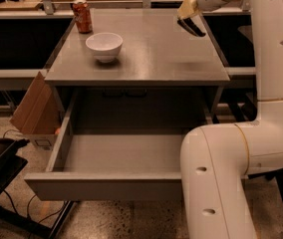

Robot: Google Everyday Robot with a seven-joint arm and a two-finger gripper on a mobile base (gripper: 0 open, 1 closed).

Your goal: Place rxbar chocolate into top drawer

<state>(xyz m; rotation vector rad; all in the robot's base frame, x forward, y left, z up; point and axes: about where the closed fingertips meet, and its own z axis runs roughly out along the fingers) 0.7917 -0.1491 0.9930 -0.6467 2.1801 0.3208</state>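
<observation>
My gripper (190,22) hangs over the back right part of the grey cabinet top (151,59), up in the air. It is shut on a flat black thing, the rxbar chocolate (192,29), which sticks out under the pale fingers. The top drawer (106,185) is pulled wide open below the cabinet top, towards the front. Its grey floor shows nothing lying in it. The gripper is well behind and above the drawer.
A white bowl (104,46) and an orange soda can (82,16) stand on the left part of the cabinet top. A cardboard box (34,111) leans by the cabinet's left side. My own white arm (221,178) fills the right foreground beside the drawer.
</observation>
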